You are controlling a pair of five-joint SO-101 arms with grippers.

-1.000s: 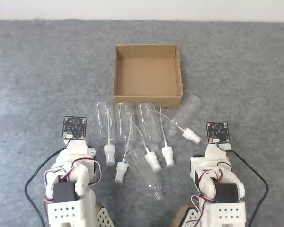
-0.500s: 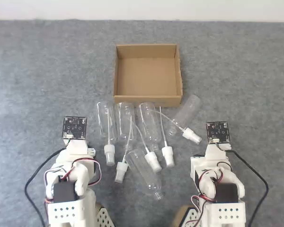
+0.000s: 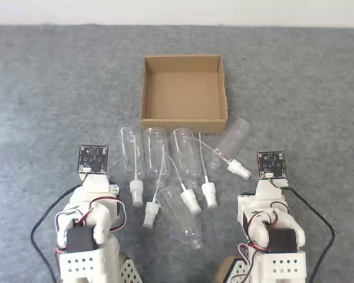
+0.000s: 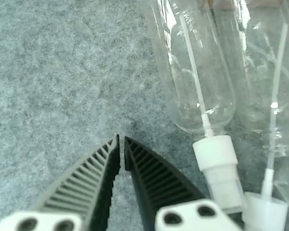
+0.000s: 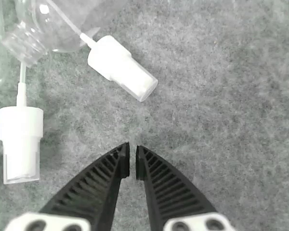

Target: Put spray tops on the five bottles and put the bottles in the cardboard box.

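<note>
From above, five bottles [image 3: 187,152] lie with tops unseated, just before the empty cardboard box [image 3: 184,125]; capping seems not yet begun. The left gripper [image 4: 121,144], jaws narrow and empty, sits beside one bottle [image 4: 192,72]. The right gripper [image 5: 132,156], equally narrow, must open for the nearby spray top [image 5: 121,67].

Bottles [image 3: 187,154] tightly clustered; bare carpet [image 3: 47,106] alongside.

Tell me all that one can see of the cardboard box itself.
The cardboard box is brown, roughly square and shallow, with four low upright walls and an open top; no flaps show. It stands flat on the grey carpet, just beyond the bottles in the high view. Its floor shows bare. The bottles' ends lie close to its near wall; whether they touch it, I cannot tell.
</note>
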